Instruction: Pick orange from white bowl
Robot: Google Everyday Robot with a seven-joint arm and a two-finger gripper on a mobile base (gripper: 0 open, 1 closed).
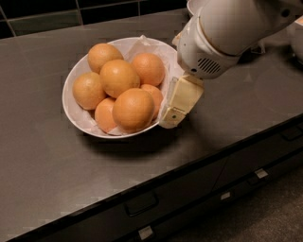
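The white bowl (75, 116), wide and lined with crumpled white paper, sits on the dark counter at centre left. It holds several oranges; the biggest front one (133, 109) lies closest to the front rim. My gripper (172, 117), cream-coloured under a large white wrist, hangs at the bowl's right rim, just outside it and level with the front orange. It holds nothing that I can see.
The dark counter (42, 170) runs across the view, with drawers and handles (141, 204) below its front edge. A second white bowl (193, 5) peeks out behind my arm at the top right. A dark tiled wall is at the back.
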